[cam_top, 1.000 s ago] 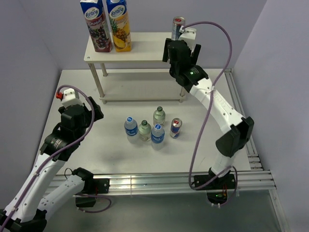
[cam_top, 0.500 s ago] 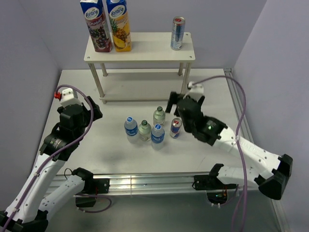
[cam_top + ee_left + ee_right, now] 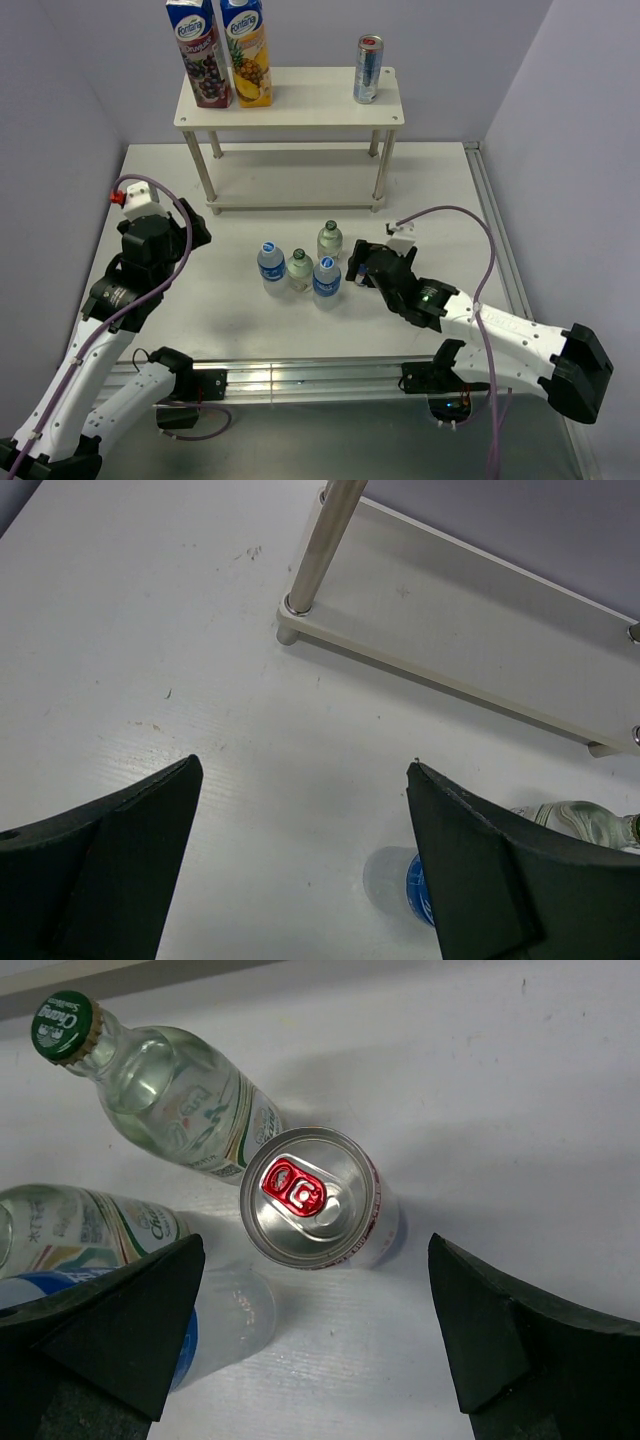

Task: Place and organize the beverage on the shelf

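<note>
Enclosed at back, left and right by plain pale-lilac walls [image 3: 450, 40]. Floored with a white matte bench [image 3: 250, 330], lightly scuffed and speckled in the left wrist view. Edged along near and right sides with aluminium rails [image 3: 300, 375]. Bounded below the near edge by darker grey floor [image 3: 330, 445]. Lit evenly; soft shadows only.

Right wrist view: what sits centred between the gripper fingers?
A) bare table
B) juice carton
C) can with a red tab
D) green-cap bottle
C: the can, upright with its red pull tab facing the camera, is framed between the spread fingers of the right gripper.
</note>
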{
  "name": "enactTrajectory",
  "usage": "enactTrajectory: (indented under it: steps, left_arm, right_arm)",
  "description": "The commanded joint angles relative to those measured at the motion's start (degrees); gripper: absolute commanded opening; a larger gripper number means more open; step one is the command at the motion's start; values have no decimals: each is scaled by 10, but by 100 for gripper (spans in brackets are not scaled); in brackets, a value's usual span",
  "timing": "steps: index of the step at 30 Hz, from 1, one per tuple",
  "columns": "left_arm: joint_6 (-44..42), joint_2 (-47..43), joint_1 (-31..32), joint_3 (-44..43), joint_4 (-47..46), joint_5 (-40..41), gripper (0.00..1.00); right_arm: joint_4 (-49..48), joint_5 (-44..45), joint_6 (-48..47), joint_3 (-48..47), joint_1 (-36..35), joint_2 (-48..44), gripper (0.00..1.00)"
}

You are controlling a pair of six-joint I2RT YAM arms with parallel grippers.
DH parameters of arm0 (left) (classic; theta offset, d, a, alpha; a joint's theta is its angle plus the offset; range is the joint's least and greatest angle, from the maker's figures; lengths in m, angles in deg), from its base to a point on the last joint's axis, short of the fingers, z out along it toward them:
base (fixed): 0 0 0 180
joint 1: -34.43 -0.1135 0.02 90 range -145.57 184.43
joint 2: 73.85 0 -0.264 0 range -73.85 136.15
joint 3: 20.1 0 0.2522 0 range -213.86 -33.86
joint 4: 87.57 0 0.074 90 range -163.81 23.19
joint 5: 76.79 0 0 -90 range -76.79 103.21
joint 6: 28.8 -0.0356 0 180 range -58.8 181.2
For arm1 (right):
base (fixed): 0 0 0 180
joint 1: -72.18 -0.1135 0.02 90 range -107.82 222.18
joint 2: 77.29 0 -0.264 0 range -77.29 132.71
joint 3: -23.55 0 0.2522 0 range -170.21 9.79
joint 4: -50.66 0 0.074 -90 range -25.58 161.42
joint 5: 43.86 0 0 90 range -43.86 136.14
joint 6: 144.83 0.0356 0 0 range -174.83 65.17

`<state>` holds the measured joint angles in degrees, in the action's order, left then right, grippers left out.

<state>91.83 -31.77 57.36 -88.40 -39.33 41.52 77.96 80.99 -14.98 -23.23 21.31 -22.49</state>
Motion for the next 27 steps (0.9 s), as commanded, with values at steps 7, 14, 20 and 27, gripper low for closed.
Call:
enactTrajectory:
  steps: [7,14,20,27]
  left_arm:
    - [-11,-3,-4,1,-19,1,90]
    - [-12,0,-4,1,-20,-5,90]
    - [-15,-2,-4,1,-22,-8,90]
    - [-15,-4,-4,1,-21,-7,90]
  right_arm:
    - [-134,34,9,20,5,120,100]
    - [-195,77,17,15,18,188,87]
    - [-210,100,15,9,18,204,32]
    - [-38,158,-27,-150,-18,140,0]
